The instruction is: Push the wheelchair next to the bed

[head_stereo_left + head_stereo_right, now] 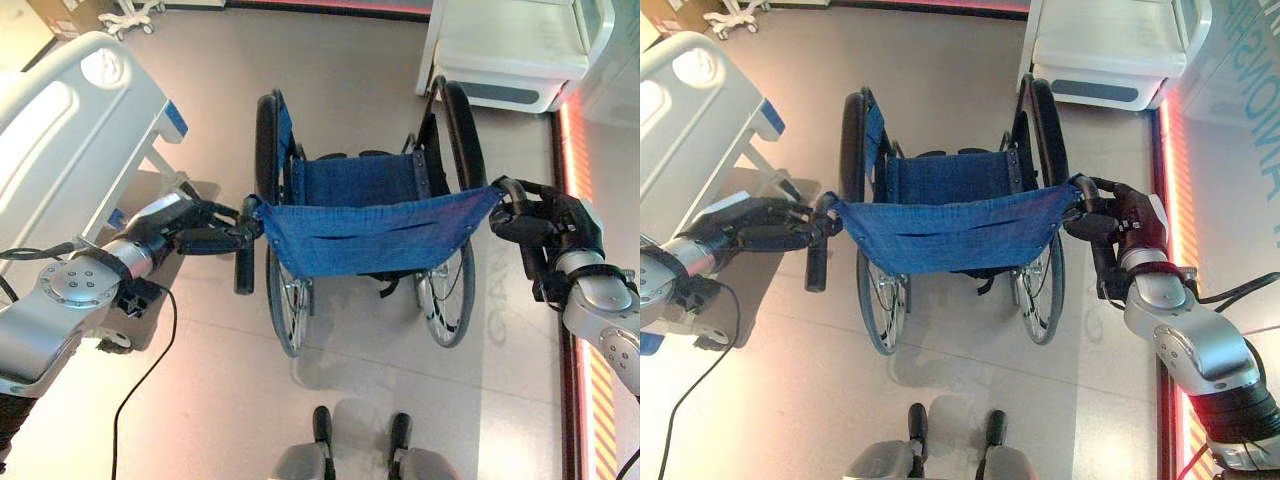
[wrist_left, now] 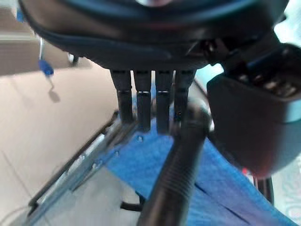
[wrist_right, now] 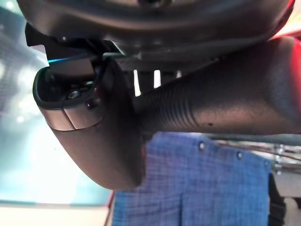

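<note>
The wheelchair [image 1: 370,232], with a blue cloth back and black wheels, stands in the middle of the floor, its back toward me. My left hand [image 1: 205,236] is at its left push handle [image 1: 244,265]. In the left wrist view the fingers [image 2: 143,103] lie straight against the ribbed grip [image 2: 176,183], which runs between them and the thumb. My right hand [image 1: 540,225] is curled round the right push handle; in the right wrist view its thumb [image 3: 94,136] wraps the grip [image 3: 225,101]. The white bed [image 1: 80,110] stands to the wheelchair's left, a short gap away.
A white cabinet-like unit [image 1: 510,50] stands ahead on the right, close past the right wheel. A glowing red strip [image 1: 572,150] runs along the floor at the right. Open floor lies ahead of the wheelchair, between bed and unit. A wheeled stand [image 1: 130,15] is far back left.
</note>
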Controlling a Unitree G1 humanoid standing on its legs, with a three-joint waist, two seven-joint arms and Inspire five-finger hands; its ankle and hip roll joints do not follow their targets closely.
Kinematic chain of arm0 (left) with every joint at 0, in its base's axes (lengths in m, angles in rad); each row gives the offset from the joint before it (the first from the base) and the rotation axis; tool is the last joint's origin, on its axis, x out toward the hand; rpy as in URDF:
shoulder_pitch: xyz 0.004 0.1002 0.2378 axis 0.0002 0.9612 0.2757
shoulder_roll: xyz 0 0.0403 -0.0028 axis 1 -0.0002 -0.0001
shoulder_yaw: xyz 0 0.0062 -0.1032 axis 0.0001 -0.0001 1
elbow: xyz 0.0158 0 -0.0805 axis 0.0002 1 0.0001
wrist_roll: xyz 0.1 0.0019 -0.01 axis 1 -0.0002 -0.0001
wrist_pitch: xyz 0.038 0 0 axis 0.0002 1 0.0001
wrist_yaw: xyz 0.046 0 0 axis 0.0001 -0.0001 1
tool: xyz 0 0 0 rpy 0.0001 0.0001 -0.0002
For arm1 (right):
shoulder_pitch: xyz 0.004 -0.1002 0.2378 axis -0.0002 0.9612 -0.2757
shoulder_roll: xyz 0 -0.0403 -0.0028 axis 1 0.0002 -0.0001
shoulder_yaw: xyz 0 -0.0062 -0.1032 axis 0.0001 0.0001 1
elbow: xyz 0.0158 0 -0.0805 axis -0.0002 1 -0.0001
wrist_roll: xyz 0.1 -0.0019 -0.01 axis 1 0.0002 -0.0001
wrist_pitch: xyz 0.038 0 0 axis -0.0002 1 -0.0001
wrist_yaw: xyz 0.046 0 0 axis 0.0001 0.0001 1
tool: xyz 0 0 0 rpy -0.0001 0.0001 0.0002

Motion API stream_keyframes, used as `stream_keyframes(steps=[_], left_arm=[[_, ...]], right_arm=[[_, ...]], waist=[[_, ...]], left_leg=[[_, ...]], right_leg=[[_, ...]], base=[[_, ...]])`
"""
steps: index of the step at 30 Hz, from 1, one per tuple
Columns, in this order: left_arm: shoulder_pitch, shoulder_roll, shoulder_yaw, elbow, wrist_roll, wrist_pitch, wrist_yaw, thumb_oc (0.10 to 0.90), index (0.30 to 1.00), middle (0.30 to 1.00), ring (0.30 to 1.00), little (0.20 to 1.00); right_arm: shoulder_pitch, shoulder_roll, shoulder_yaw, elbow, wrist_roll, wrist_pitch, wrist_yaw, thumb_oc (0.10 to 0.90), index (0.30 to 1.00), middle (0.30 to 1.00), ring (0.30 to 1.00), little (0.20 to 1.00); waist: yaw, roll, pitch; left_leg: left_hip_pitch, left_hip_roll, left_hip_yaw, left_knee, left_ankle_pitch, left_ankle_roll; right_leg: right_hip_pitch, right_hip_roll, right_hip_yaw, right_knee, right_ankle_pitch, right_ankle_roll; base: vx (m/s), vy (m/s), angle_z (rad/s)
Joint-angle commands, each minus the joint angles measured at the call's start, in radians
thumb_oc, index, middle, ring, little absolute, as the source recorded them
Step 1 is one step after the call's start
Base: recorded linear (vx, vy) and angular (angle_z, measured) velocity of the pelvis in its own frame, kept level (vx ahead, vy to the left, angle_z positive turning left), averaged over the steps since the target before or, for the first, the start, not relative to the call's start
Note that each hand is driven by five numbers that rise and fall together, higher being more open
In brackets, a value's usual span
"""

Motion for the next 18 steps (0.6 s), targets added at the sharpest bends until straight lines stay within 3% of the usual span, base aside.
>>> stream_keyframes(steps=[1,12,14,15,16,18], left_arm=[[-0.016,0.058,0.047,-0.005,0.008,-0.036,-0.005,0.4,0.3,0.3,0.3,0.3],[0.028,0.049,0.077,-0.006,-0.031,0.026,-0.04,0.4,0.3,0.3,0.3,0.3],[0.042,0.047,0.07,-0.014,-0.046,0.06,-0.077,0.585,0.578,0.578,0.578,0.578],[0.051,0.046,0.066,-0.017,-0.07,0.075,-0.087,0.759,0.839,0.839,0.839,0.839],[0.052,0.047,0.059,-0.017,-0.109,0.085,-0.092,0.8,0.9,0.9,0.9,0.9],[0.053,0.037,0.032,-0.023,-0.202,0.102,-0.106,0.8,0.9,0.9,0.9,0.9]], right_arm=[[0.02,-0.07,0.026,0.018,0.038,-0.008,-0.004,0.4,0.3,0.3,0.3,0.3],[0.039,-0.068,0.016,-0.007,0.041,-0.005,0.01,0.4,0.3,0.3,0.3,0.3],[0.044,-0.067,0.019,-0.013,0.041,-0.011,0.009,0.4,0.3,0.3,0.3,0.3],[0.046,-0.07,0.02,-0.017,0.046,-0.013,0.005,0.4,0.3,0.3,0.3,0.3],[0.045,-0.073,0.026,-0.019,0.051,-0.012,0.001,0.4,0.3,0.3,0.3,0.3],[0.04,-0.079,0.041,-0.024,0.063,-0.014,-0.012,0.4,0.3,0.3,0.3,0.3]], waist=[[-0.028,-0.006,-0.033],[-0.024,-0.005,-0.039],[-0.023,-0.002,-0.042],[-0.023,-0.002,-0.043],[-0.024,0.0,-0.044],[-0.025,0.003,-0.045]], left_leg=[[-0.015,-0.004,0.032,0.016,-0.017,-0.017],[-0.014,-0.004,0.032,0.013,-0.016,-0.018],[-0.012,-0.004,0.031,0.012,-0.015,-0.019],[-0.011,-0.004,0.03,0.011,-0.015,-0.019],[-0.01,-0.004,0.03,0.011,-0.015,-0.019],[-0.007,-0.004,0.032,0.009,-0.015,-0.019]], right_leg=[[-0.031,-0.027,0.0,0.027,0.038,0.04],[-0.027,-0.025,-0.012,0.025,0.036,0.039],[-0.025,-0.025,-0.015,0.025,0.036,0.039],[-0.025,-0.025,-0.015,0.024,0.037,0.039],[-0.024,-0.025,-0.015,0.023,0.037,0.039],[-0.021,-0.024,-0.017,0.021,0.037,0.039]], base=[[0.0,0.0,0.0],[0.0,0.0,0.0],[0.0,0.0,0.0],[0.0,0.0,0.0],[0.0,0.0,0.0],[0.0,0.0,0.0]])
